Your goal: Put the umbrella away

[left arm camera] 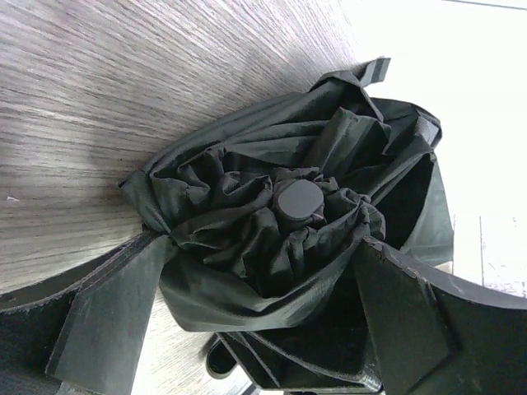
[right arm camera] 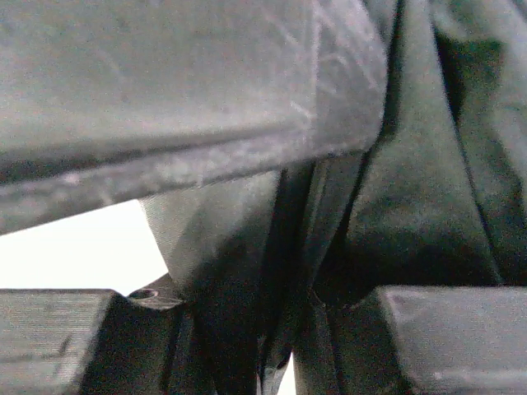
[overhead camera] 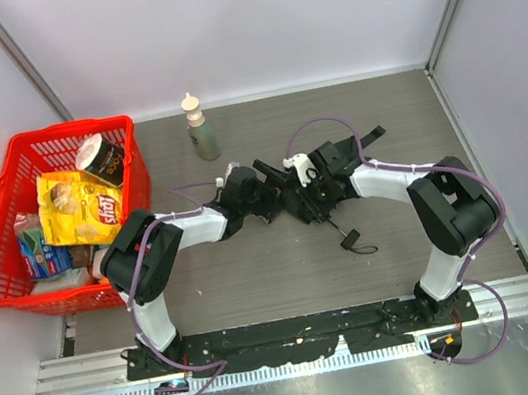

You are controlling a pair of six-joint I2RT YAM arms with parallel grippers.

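Well, my right pincer (right arm camera: 329,226) is clenched on the fabric of the umbrella (left arm camera: 298,202) and my left pincer (left arm camera: 259,263) gapes wide around its bunched crown, low over the table (overhead camera: 259,289), so I'd gather the loose folds evenly before squeezing, while the handle and a bit of shaft stick out from among black fabric and fingers (right arm camera: 165,82).

Both arms reach forward and bend inward, wrists nearly meeting. The left gripper (left arm camera: 257,327) stands wide open, a finger on either side of the umbrella (left arm camera: 247,222); the right gripper (right arm camera: 305,216) pinches its fabric.
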